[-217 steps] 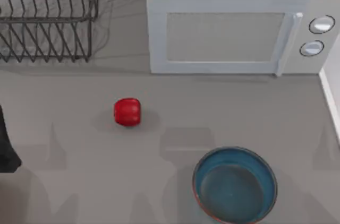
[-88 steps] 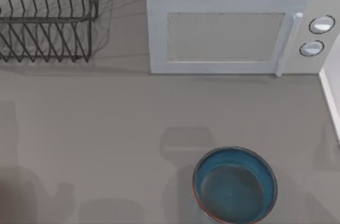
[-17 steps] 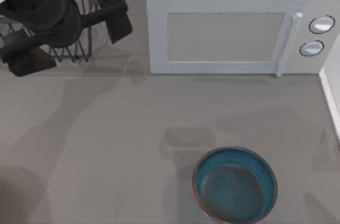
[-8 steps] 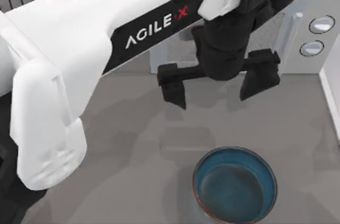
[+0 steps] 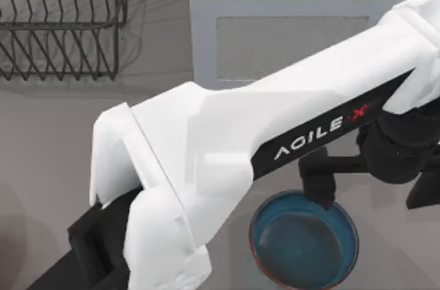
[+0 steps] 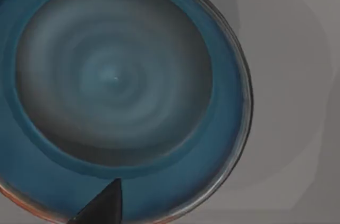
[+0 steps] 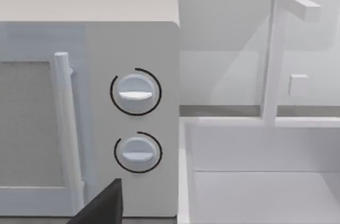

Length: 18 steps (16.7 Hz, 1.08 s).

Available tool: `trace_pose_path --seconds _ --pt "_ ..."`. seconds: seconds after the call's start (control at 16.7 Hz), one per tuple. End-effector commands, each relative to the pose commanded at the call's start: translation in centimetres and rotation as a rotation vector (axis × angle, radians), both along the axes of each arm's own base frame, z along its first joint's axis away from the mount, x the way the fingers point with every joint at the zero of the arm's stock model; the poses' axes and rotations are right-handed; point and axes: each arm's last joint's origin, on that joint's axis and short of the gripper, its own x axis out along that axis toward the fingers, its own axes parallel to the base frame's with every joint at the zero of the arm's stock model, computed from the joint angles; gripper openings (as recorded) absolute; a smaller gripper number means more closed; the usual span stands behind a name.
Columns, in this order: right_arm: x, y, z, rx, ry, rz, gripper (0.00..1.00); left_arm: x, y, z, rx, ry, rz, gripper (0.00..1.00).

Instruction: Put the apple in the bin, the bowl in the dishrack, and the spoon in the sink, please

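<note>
Left arm reaches across the table; left gripper (image 5: 371,190) hangs over the far right edge of the bowl (image 5: 303,242), fingers spread wide, gripping nothing. Bowl sits in front of the microwave (image 5: 289,36). Dishrack (image 5: 62,25) stands left of the microwave.

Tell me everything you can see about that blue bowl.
The bowl is wide and round, glossy blue-teal inside with a greyer swirled centre and a thin reddish-brown rim. It looks like glazed ceramic, sits upright and empty on the grey counter, in front of the microwave, toward the top view's right. The left gripper hangs open just above its far rim; whether a finger touches it cannot be told. The left wrist view looks straight down into it.
</note>
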Motion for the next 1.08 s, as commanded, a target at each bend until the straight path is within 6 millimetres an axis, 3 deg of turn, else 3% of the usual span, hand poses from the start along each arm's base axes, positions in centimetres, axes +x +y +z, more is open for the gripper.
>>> trace_pose_path --seconds 0.54,1.08 --pt "0.0 0.0 0.0 0.000 0.000 0.000 1.00 -0.2 -0.4 -0.6 -0.006 -0.001 -0.008 1.00" --pt "0.0 0.0 0.0 0.000 0.000 0.000 1.00 -0.3 -0.4 -9.1 0.002 0.004 -0.009 1.00"
